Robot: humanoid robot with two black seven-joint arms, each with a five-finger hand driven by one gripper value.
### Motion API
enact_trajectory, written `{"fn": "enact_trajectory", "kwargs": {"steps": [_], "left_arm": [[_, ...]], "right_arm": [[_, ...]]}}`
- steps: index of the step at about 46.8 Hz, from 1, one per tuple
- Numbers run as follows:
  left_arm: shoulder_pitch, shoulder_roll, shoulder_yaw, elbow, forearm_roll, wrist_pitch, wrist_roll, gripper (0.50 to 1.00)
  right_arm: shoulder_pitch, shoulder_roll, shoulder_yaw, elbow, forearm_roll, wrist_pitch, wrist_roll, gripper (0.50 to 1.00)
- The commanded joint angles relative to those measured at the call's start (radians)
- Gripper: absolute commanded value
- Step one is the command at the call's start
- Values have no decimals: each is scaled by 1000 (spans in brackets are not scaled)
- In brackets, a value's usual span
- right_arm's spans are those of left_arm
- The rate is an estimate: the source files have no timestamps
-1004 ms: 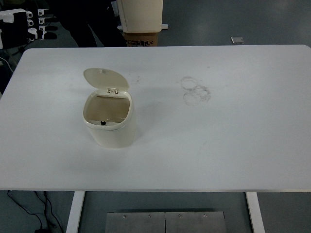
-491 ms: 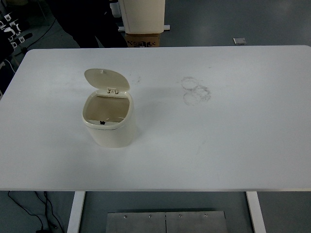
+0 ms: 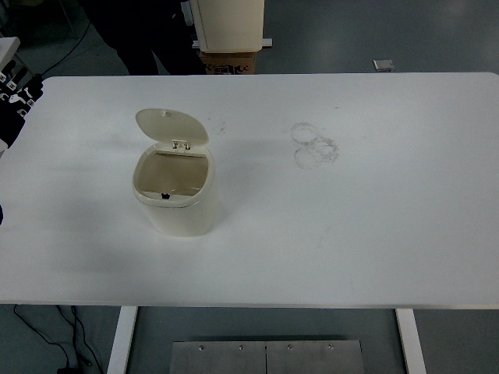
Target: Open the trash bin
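A small cream trash bin [image 3: 178,204] stands on the white table [image 3: 351,234], left of the middle. Its lid [image 3: 171,126] is flipped up and leans back on the hinge at the far rim. The inside of the bin [image 3: 171,173] shows and looks empty. Only my left hand shows, at the table's far left corner.
Faint grey ring marks [image 3: 313,145] lie on the tabletop right of the bin. A cream box-like object on a cardboard box [image 3: 228,31] stands beyond the far edge. My black-and-white left hand is at the table's far left corner.
The bin stands where it was, with its lid up throughout. My left hand has moved, so it sits differently in the picture.
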Motion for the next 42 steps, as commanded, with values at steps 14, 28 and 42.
{"fn": "enact_trajectory", "kwargs": {"steps": [14, 28, 42], "left_arm": [[30, 0, 0, 0, -30, -1, 0, 1000], [52, 1, -1, 0, -30, -2, 0, 1000], [53, 7, 0, 0, -28, -4, 0, 1000]], "right_arm": [[0, 0, 0, 0, 0, 0, 0, 991], [0, 0, -2, 0, 0, 0, 0, 991], [0, 0, -2, 0, -2, 0, 0, 991]]}}
